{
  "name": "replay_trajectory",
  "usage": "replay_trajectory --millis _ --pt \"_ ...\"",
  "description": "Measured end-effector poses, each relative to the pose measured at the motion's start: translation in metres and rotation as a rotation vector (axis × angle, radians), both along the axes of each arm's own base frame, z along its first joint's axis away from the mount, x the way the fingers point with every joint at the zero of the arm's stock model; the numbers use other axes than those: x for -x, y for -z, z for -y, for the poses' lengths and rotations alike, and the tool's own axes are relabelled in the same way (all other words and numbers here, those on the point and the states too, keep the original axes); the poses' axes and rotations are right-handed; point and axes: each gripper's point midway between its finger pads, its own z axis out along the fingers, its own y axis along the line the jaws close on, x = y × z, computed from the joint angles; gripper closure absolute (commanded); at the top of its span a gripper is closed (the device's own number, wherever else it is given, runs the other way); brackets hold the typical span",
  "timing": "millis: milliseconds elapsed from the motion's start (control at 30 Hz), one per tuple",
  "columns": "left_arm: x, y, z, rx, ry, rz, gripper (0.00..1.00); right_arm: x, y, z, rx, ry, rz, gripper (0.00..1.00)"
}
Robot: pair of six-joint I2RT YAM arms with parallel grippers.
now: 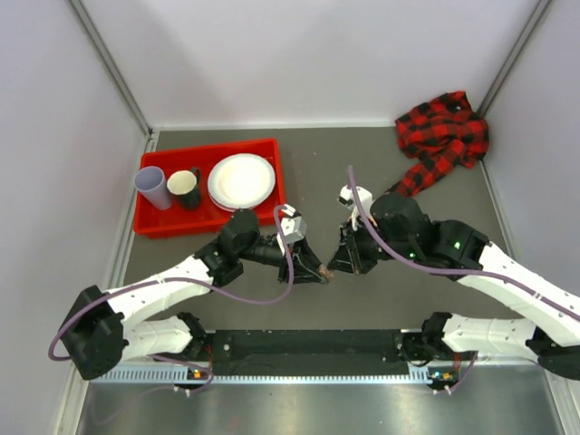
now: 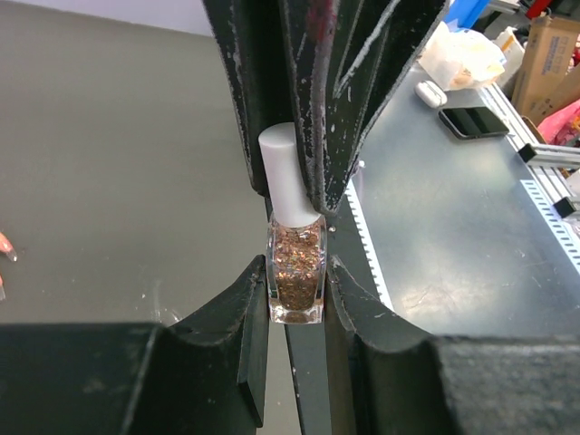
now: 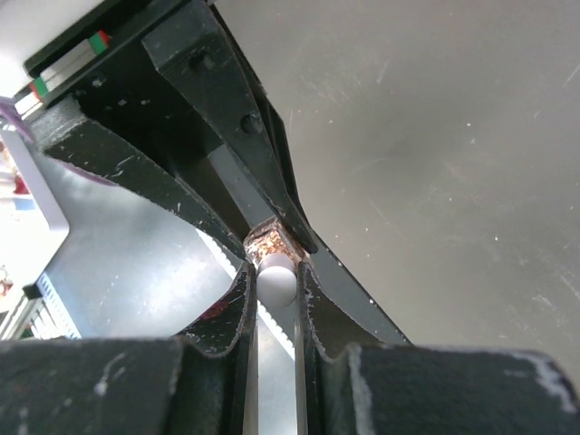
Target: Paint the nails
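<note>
Evidently the two arms meet over the middle of the counter, toward its near edge, so that one can steady the polish bottle while the other works its top. The left hand is closed tight on the square glass body, which is full of coppery glitter polish. Its fingers press the two flat sides, a grip that keeps the bottle from turning. The right hand comes in from the opposite side and is clamped just as tightly around the white cap. That is the natural hold for twisting the cap off and drawing out the brush that presumably hangs under it. The cap looks seated on the neck, so I judge that opening is the step in hand and no painting has begun.

The nails are barely in view. A single peach fingertip lies on the counter at the very edge of the left wrist view, well apart from the bottle. From above, the plaid sleeve sits bunched in the far right corner and trails toward the right arm, which hides the mannequin's fingers. A red tray with cups and a plate stands at the far left.
</note>
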Motion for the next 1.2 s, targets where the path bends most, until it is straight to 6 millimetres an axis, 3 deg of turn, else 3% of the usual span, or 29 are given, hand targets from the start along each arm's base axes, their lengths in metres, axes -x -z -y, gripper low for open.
replay_trajectory --millis 200,300,533,633,733,833,867,1033,1200 --pt "-0.009 0.010 -0.002 -0.048 -0.089 -0.011 1.00 -0.006 0.013 -0.004 0.046 0.089 0.022 1.00" --pt "-0.021 0.018 -0.003 -0.070 -0.177 0.016 1.00 -0.018 0.025 -0.006 0.093 0.232 0.024 1.00" --pt "-0.062 0.059 0.000 -0.168 -0.434 0.209 1.00 -0.054 0.061 -0.004 0.217 0.631 -0.026 1.00" --pt "-0.072 0.060 0.002 -0.140 -0.487 0.284 1.00 -0.058 0.062 -0.002 0.196 0.710 -0.041 1.00" --pt "-0.077 0.052 0.003 -0.099 -0.513 0.317 1.00 -0.061 0.054 -0.002 0.146 0.756 -0.045 0.91" --pt "-0.077 0.049 0.003 -0.070 -0.520 0.328 1.00 -0.062 0.050 -0.002 0.126 0.767 -0.047 0.71" --pt "-0.077 0.049 0.003 -0.064 -0.520 0.328 1.00 -0.061 0.050 -0.003 0.124 0.760 -0.048 0.58" --pt "-0.074 0.033 0.000 -0.004 -0.529 0.322 1.00 -0.053 0.043 -0.005 0.119 0.684 -0.036 0.26" --pt "-0.062 0.011 -0.006 0.049 -0.510 0.302 1.00 -0.042 0.016 0.002 0.074 0.564 0.015 0.09"
